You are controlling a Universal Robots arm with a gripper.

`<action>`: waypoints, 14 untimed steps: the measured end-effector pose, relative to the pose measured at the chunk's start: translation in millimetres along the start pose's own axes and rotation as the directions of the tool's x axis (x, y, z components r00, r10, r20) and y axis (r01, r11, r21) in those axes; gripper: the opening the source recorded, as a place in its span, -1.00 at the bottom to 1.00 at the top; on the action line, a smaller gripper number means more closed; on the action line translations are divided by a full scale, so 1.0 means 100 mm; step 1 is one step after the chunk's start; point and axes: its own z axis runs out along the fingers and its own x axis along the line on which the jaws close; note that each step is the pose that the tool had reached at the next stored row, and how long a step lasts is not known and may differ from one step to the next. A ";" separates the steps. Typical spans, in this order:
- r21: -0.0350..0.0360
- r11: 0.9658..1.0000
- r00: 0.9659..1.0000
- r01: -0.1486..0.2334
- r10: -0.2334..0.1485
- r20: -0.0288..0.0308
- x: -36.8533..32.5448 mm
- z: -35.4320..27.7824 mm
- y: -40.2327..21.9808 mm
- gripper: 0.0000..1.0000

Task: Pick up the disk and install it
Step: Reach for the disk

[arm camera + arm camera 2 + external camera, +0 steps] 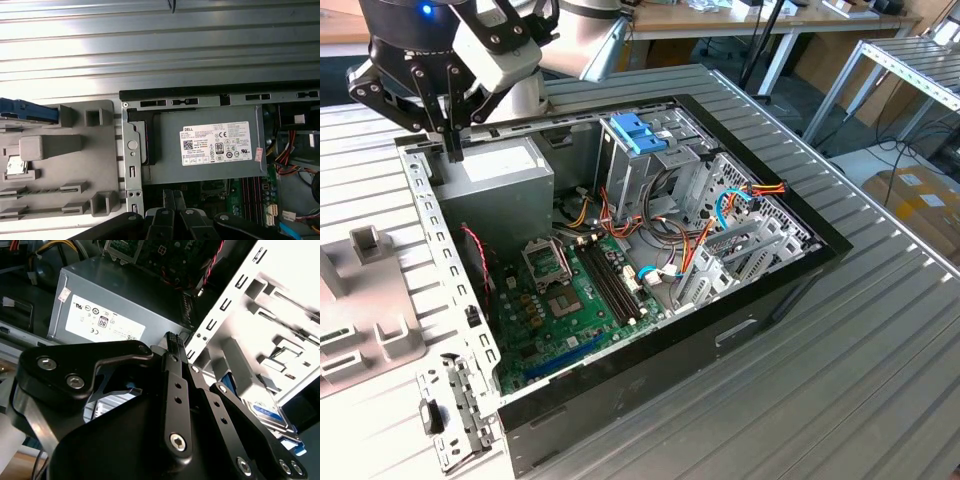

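Note:
The disk [266, 411] lies on a grey holding fixture [235, 362] beside the open computer case. In the second wrist view its white label with a blue band and one blue side rail show past my linkages. The first wrist view shows the disk [26, 111] as a blue-railed edge at the fixture's [55, 160] far corner. My gripper [453, 148] hangs above the case's rear corner, over the power supply [495, 182], some way from the disk. Its fingers [172, 337] are shut with nothing between them.
The open case [790, 275] holds a motherboard [570, 300], cables and a drive cage with a light-blue latch piece [640, 132]. The grey power supply with its white sticker [216, 143] fills the rear corner. A ribbed metal table [840, 400] surrounds the case.

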 end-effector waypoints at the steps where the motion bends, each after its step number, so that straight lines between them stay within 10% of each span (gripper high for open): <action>1: 0.000 1.000 1.000 0.000 0.000 0.000 0.006 0.000 -0.001 -0.79; 14: 0.000 1.000 1.000 0.000 0.000 0.000 0.100 -0.002 -0.007 -0.79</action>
